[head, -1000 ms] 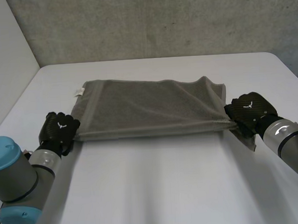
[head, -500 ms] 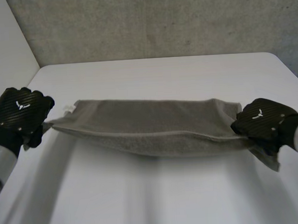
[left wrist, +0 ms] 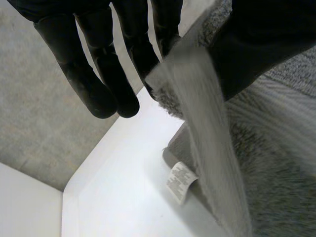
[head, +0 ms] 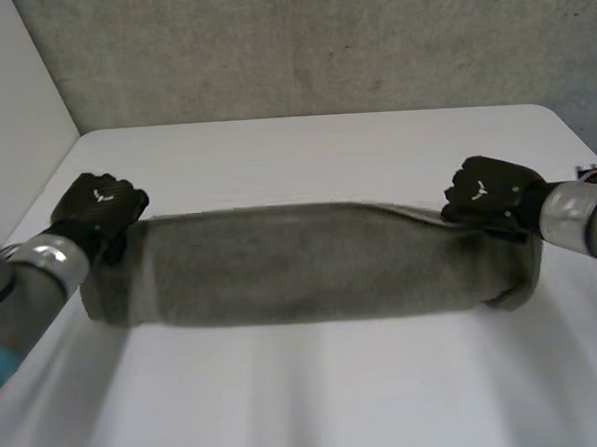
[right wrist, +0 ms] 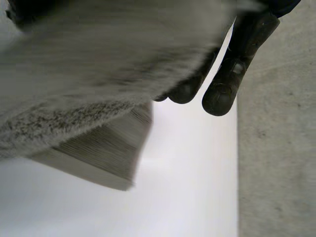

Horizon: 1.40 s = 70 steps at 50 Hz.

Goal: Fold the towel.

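While towel (head: 311,268) spans 9-to-3, left robot hand (head: 99,206) pinches 9 o'clock end | right robot hand (head: 489,195) clamps 3 o'clock end | neither nearer

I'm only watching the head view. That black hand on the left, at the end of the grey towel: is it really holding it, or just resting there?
Observer: Holding. In the left wrist view the left hand pinches the towel by its edge between the thumb and one of its fingers; the others stick out straight, touching nothing.
Operator: Anything on the towel I can't see from here?
Observer: A small white label at the edge of its lower layer, out past those fingertips.
Operator: And the other end?
Observer: The right wrist view shows a doubled corner hanging under the right hand.
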Each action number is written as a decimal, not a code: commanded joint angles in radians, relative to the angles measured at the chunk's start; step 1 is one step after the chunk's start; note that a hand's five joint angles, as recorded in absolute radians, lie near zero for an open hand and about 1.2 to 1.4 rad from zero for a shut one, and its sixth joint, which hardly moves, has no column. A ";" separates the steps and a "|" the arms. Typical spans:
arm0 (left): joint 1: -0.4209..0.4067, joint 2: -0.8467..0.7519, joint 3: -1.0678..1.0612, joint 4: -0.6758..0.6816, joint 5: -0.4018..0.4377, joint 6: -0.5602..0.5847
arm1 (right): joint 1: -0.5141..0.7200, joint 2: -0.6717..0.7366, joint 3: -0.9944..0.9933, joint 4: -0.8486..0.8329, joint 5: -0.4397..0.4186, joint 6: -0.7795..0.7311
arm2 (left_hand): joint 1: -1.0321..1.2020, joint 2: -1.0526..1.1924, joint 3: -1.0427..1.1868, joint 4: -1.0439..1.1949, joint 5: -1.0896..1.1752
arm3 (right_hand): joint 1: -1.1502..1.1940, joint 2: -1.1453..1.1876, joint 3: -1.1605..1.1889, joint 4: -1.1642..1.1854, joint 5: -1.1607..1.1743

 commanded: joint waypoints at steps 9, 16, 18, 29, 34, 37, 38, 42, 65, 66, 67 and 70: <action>-0.061 -0.443 0.453 -0.002 -0.089 -0.014 | 0.050 0.359 -0.227 -0.286 0.027 0.003 | -0.011 -0.111 -0.145 -0.115 -0.237 | 0.081 0.078 0.071 0.064 0.058; -0.095 -0.523 0.538 0.013 -0.086 -0.015 | 0.058 0.410 -0.264 -0.385 0.033 0.045 | -0.275 -0.375 -0.409 -0.379 -0.501 | -0.906 -0.909 -0.915 -0.922 -0.929; -0.100 -0.525 0.539 0.018 -0.089 -0.012 | 0.058 0.412 -0.264 -0.410 0.035 0.077 | -0.963 -1.064 -1.098 -1.068 -1.189 | -1.141 -1.144 -1.150 -1.157 -1.164; -0.121 -0.436 0.460 0.001 -0.167 -0.014 | 0.088 0.259 -0.154 -0.488 0.198 0.383 | -1.226 -1.326 -1.360 -1.330 -1.452 | -1.141 -1.144 -1.150 -1.157 -1.164; -0.120 -0.302 0.302 0.005 -0.170 -0.017 | 0.088 0.080 0.032 -0.491 0.237 0.514 | -1.226 -1.326 -1.360 -1.330 -1.452 | -1.141 -1.144 -1.150 -1.157 -1.164; -0.117 -0.197 0.178 0.022 -0.167 -0.020 | 0.082 -0.021 0.158 -0.490 0.249 0.598 | -1.226 -1.326 -1.360 -1.330 -1.452 | -1.141 -1.144 -1.150 -1.157 -1.164; -0.115 -0.149 0.124 0.037 -0.167 -0.023 | 0.079 -0.061 0.218 -0.484 0.252 0.638 | -1.226 -1.326 -1.360 -1.330 -1.452 | -1.141 -1.144 -1.150 -1.157 -1.164; -0.116 -0.086 0.018 0.096 -0.166 -0.043 | 0.077 -0.116 0.320 -0.482 0.268 0.723 | -1.226 -1.326 -1.360 -1.330 -1.452 | -1.141 -1.144 -1.150 -1.157 -1.164; -0.110 -0.006 -0.212 0.321 -0.163 -0.219 | -0.025 0.109 0.326 -0.496 0.389 0.826 | -1.226 -1.326 -1.360 -1.330 -1.452 | 0.009 0.006 -0.001 -0.008 -0.014; -0.109 -0.006 -0.212 0.321 -0.163 -0.219 | -0.025 0.109 0.326 -0.496 0.389 0.826 | -1.226 -1.326 -1.360 -1.330 -1.452 | 0.011 0.009 0.002 -0.005 -0.011; -0.109 -0.006 -0.212 0.321 -0.163 -0.219 | -0.047 0.103 0.326 -0.498 0.397 0.823 | -1.226 -1.326 -1.360 -1.330 -1.452 | 0.080 0.078 0.071 0.064 0.057; -0.106 -0.003 -0.212 0.321 -0.163 -0.221 | -0.076 0.044 0.326 -0.511 0.398 0.820 | -1.226 -1.326 -1.360 -1.330 -1.452 | 0.081 0.078 0.071 0.064 0.058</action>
